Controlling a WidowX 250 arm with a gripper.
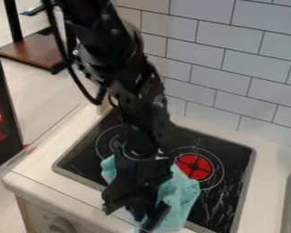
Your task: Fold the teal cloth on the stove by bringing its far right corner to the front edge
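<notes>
And here is the black gripper (128,219), angled down at the front of the stove (230,179), right over the teal cloth (181,195)! The jaws stand spread, one to each side, with cloth showing between them; whether they press on it, nobody can tell from here. That downward pose makes sense: the cloth lies soft and low, so a reach from above brings the jaws down around its folds. And look at that cloth, rumpled across the stove's front part, spilling over its near rim, its upper edge just beside the red disc (194,167) on the stove top. The bunching probably comes from having no stiffness of its own, and the stove's flat top seems to be what bears most of it. Behind the stove rises the tiled wall (221,77); below its front left, there's a round knob (62,225).
</notes>
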